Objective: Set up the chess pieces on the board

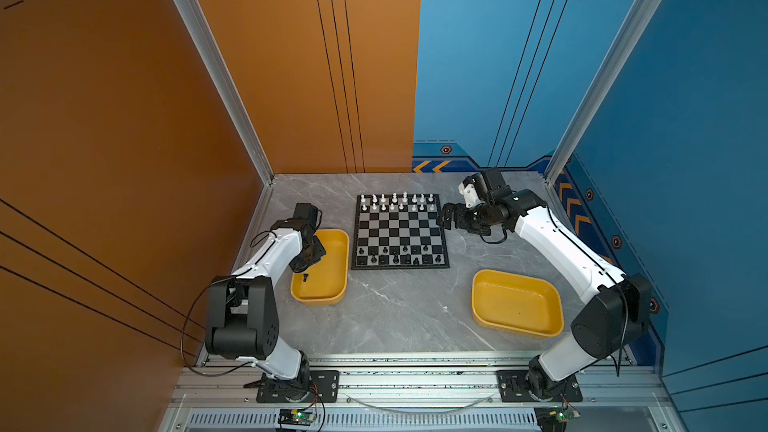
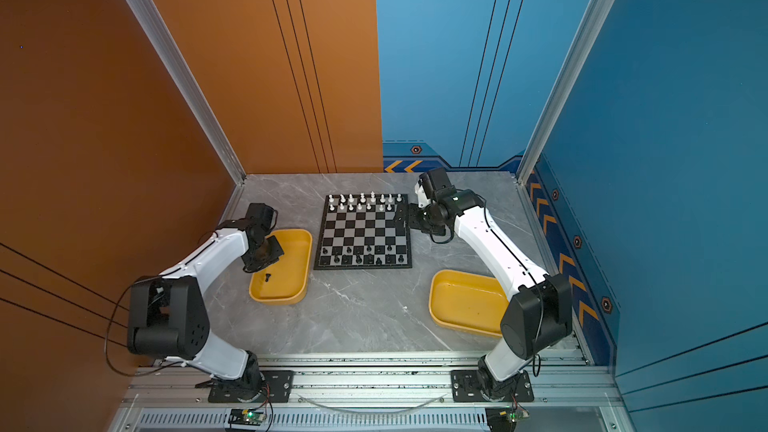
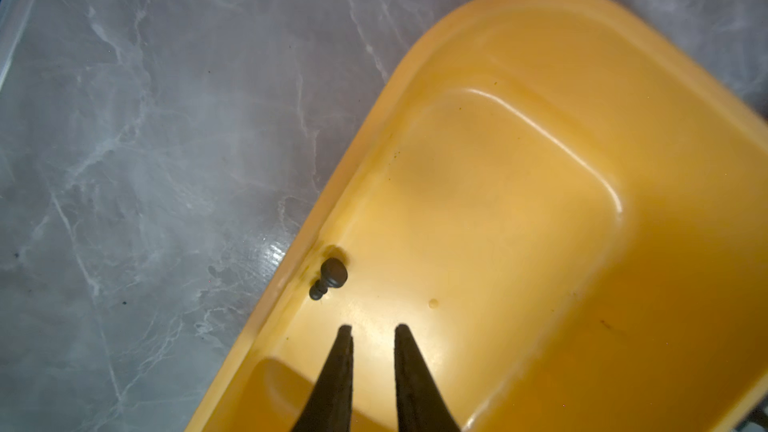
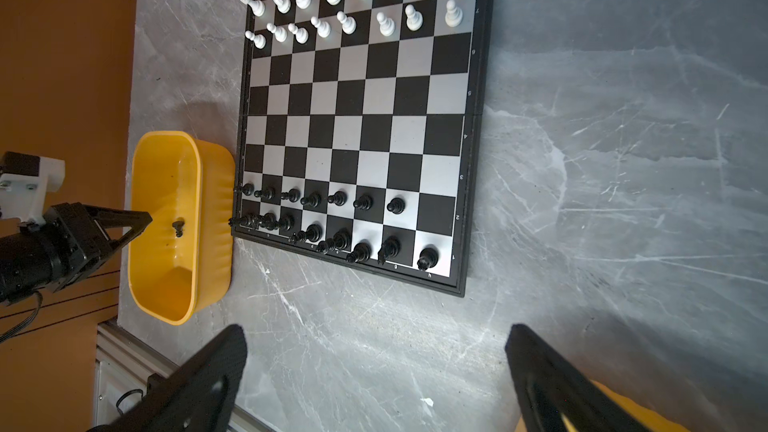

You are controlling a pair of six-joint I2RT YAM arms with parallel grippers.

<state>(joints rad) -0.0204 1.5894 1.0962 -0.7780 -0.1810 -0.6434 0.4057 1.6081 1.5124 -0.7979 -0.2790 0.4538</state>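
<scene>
The board [image 1: 399, 229] [image 2: 363, 231] [image 4: 361, 118] lies at the middle of the table in both top views. White chess pieces [image 1: 397, 201] fill its two far rows. Black chess pieces [image 1: 395, 255] [image 4: 332, 218] stand on its two near rows. One black pawn [image 3: 328, 278] [image 1: 305, 277] [image 2: 268, 277] [image 4: 178, 227] lies on its side in the left yellow tray [image 1: 332, 284] [image 3: 540, 76], close to the tray wall. My left gripper [image 3: 372, 328] [image 1: 300, 268] hovers over that tray just short of the pawn, open by a narrow gap and holding nothing. My right gripper [image 4: 376, 334] [image 1: 446, 218] [image 2: 401, 218] hangs wide open by the board's right edge.
A second yellow tray [image 1: 517, 303] [image 2: 465, 301] sits at the front right, partly under the right arm. Orange and blue walls with metal posts close in the grey marble table [image 1: 395, 317]. A metal rail runs along the front.
</scene>
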